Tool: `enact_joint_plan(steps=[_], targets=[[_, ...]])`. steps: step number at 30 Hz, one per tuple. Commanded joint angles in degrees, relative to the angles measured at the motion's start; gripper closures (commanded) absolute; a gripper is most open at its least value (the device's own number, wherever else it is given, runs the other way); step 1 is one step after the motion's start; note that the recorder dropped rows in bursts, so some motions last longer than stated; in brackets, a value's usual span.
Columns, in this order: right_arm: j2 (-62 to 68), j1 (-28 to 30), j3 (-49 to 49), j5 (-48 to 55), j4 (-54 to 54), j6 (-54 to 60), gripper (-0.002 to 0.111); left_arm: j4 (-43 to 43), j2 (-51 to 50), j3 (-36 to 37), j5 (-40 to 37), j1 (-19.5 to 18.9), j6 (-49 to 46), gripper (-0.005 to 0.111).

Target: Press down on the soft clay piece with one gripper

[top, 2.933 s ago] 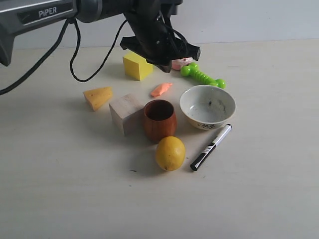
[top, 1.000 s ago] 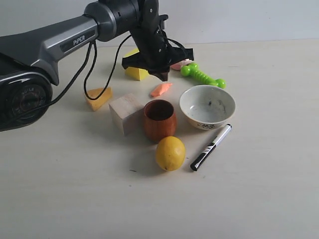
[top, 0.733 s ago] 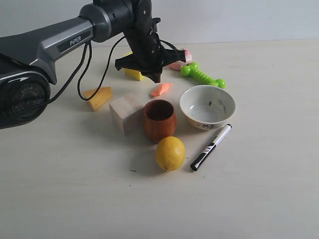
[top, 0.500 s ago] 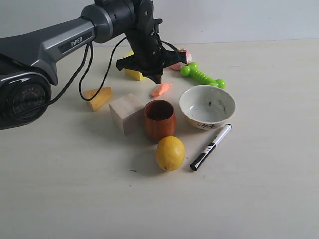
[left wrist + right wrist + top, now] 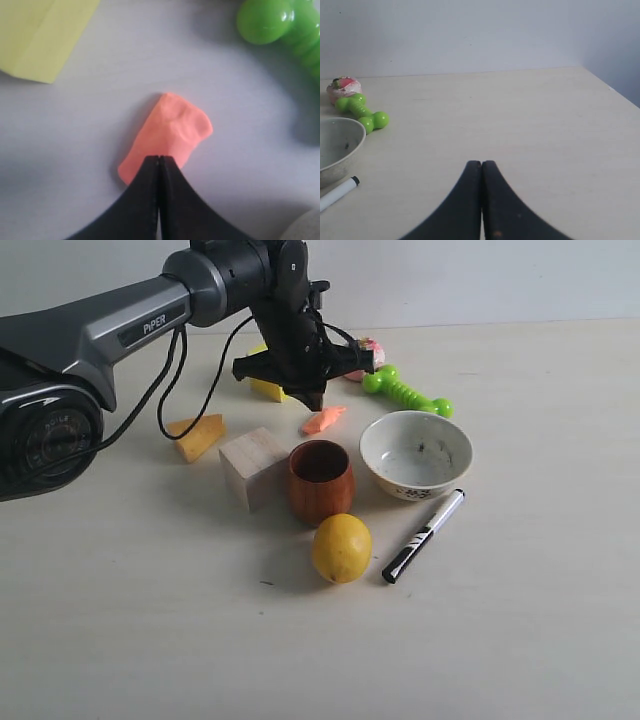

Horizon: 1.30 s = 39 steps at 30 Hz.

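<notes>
The soft clay piece (image 5: 323,420) is a small salmon-orange lump lying on the table between the yellow block and the white bowl. In the left wrist view the clay (image 5: 172,132) fills the middle, with a shallow dent in its broad end. My left gripper (image 5: 318,400) hangs just above the clay's near end, jaws shut with nothing between them; its tips (image 5: 159,158) overlap the lump's narrow half. Whether they touch it I cannot tell. My right gripper (image 5: 481,162) is shut and empty over bare table, and does not show in the exterior view.
Around the clay stand a yellow block (image 5: 266,387), a green dumbbell toy (image 5: 405,392), a pink cupcake toy (image 5: 362,362), a white bowl (image 5: 416,453), a brown wooden cup (image 5: 320,480) and a wooden cube (image 5: 253,467). A cheese wedge (image 5: 197,435), lemon (image 5: 341,547) and marker (image 5: 423,535) lie nearer.
The left arm has come down and leftward from high above the yellow block to just over the clay. In the last half second it has barely moved.
</notes>
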<state>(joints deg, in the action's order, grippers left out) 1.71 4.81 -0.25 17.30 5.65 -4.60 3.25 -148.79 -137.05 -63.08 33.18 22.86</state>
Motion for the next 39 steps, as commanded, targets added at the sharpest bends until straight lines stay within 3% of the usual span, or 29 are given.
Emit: enact_joint_plan(steps=[1, 39], targets=[[-0.37, 0.3, 0.25, -0.56, 0.36, 0.05, 0.108, 0.14, 0.25, -0.43, -0.23, 0.09, -1.3, 0.107], [-0.37, 0.3, 0.25, -0.58, 0.36, 0.05, 0.108, 1.39, -4.89, -0.43, -0.42, 0.09, -1.64, 0.107]])
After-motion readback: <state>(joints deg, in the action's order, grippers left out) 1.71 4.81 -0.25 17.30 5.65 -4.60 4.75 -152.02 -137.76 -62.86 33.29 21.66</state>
